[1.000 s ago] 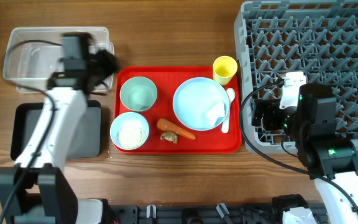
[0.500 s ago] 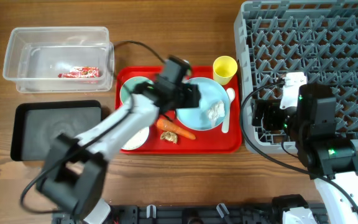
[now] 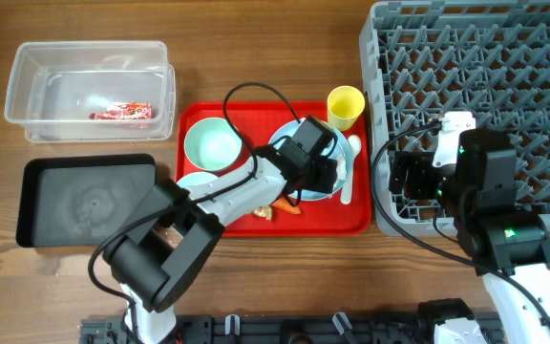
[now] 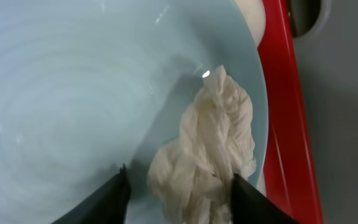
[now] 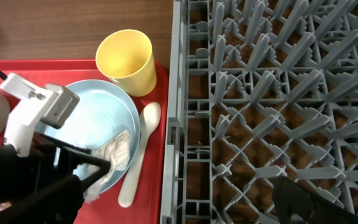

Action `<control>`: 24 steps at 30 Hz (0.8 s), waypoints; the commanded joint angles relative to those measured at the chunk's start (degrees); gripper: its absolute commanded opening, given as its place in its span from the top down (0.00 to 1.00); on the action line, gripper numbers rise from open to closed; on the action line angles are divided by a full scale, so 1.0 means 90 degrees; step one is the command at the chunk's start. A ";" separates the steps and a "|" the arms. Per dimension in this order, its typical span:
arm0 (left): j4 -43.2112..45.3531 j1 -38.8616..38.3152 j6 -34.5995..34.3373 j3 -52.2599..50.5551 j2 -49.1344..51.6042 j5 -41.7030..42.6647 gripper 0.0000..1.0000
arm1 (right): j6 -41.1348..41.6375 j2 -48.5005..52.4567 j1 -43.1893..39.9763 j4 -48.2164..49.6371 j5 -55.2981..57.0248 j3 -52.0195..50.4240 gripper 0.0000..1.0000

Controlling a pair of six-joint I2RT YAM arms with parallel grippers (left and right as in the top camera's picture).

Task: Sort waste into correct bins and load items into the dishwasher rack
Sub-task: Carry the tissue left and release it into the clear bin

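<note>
The left fingers [image 4: 112,200] stand part-open astride the crumpled white napkin [image 4: 207,155], one tip touching it, the other just clear; only the tips show. The napkin lies near the rim of the light blue round plate [image 4: 61,93] on the red tray [image 4: 288,124]. The right fingers [image 5: 309,202], spread wide and empty, hang over the grey dishwasher rack [image 5: 278,74]; both show.
</note>
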 commanded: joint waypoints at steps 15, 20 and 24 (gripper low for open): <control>-0.0682 0.1202 0.0117 -0.0012 -0.1219 -0.1433 0.96 | 0.0012 0.0015 0.0000 -0.0010 0.0131 0.0158 0.00; -0.0767 0.2387 0.0466 -0.0012 -0.2115 -0.1554 0.96 | 0.0012 0.0027 0.0002 -0.0010 0.0129 0.0158 0.00; -0.0631 0.3427 0.0466 -0.0012 -0.2348 -0.1831 0.95 | 0.0015 0.0119 0.0002 -0.0010 0.0126 0.0158 0.00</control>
